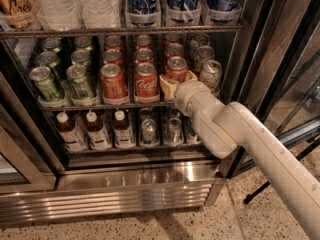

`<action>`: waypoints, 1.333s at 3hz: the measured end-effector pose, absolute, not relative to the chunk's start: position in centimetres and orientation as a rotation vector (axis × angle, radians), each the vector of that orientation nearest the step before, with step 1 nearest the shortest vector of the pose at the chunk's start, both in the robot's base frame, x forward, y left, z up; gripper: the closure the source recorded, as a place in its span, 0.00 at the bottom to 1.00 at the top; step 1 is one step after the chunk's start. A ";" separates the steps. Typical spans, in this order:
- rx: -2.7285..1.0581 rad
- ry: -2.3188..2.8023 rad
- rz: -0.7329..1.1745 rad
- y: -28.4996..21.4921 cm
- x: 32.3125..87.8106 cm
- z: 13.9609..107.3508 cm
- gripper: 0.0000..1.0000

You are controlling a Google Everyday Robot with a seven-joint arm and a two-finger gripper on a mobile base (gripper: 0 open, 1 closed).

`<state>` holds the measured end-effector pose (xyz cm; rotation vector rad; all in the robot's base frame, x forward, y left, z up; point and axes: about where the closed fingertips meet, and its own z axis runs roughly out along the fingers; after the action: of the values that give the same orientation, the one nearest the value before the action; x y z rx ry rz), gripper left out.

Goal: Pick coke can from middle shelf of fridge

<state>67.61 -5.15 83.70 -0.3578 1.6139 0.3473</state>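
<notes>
- My arm [240,139] reaches in over the ribbed base grille of the fridge [125,194], rising from the lower right of the view.
- The gripper [177,80] sits at the front edge of the middle shelf [90,105], toward its right end, set against the coke can [176,68]. It has closed, but I cannot tell whether it holds the can.
- The coke can stands upright at the head of its lane, two more red cans [146,80] to its left and a silver can [210,73] just to its right.
- I judge it light but thin-walled and slick, possibly cold and damp, so I would hold it mid-body with moderate squeeze.
- More cans line up behind it.
</notes>
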 end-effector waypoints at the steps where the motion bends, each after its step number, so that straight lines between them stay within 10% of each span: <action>1: -0.371 1.580 0.359 -5.3 65.3 85.2 1.00; 4: -0.459 1.623 0.339 -5.2 62.7 86.4 1.00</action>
<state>62.66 -5.24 86.39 -0.4585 1.6228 0.3390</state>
